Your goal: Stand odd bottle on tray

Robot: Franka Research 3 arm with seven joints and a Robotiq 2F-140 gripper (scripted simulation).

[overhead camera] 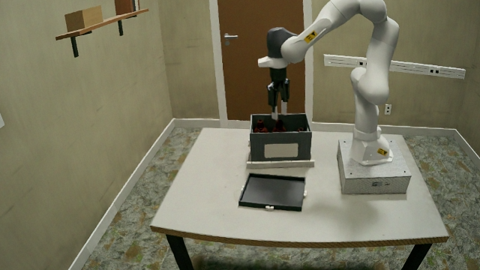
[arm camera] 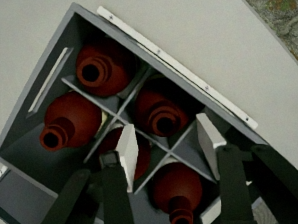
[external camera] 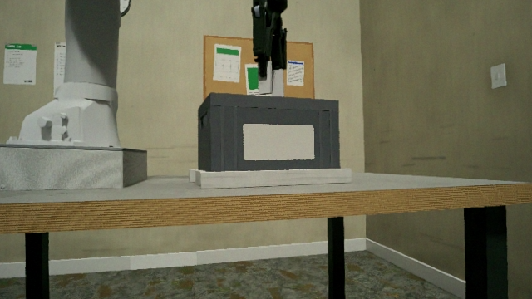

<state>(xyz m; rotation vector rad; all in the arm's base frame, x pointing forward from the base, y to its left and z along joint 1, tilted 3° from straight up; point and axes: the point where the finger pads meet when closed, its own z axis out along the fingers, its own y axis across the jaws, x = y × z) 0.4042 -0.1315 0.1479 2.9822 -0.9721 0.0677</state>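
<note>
The grey crate [overhead camera: 256, 147] [external camera: 224, 139] [arm camera: 21, 119] stands level on the table. Several dark red bottles stand in its cells; in the wrist view one [arm camera: 102, 57] is at the upper left, one [arm camera: 75, 117] at the left, one [arm camera: 162, 105] at the upper middle, and one [arm camera: 177, 187] at the lower middle. Another bottle [arm camera: 142, 157] is partly hidden behind a finger. My gripper [overhead camera: 279, 115] [external camera: 271, 93] [arm camera: 166, 132] is partly open and empty, pointing down just above the crate. Which neck differs I cannot tell. The black tray [overhead camera: 273, 191] lies flat in front of the crate, empty.
White strips [overhead camera: 281, 164] [external camera: 274, 178] [arm camera: 182, 67] run along the crate's base. Small white clips [overhead camera: 269, 208] sit at the tray's edges. The arm's metal base block [overhead camera: 375, 184] stands to the right. Grey dividers [arm camera: 117, 117] split the crate's inside.
</note>
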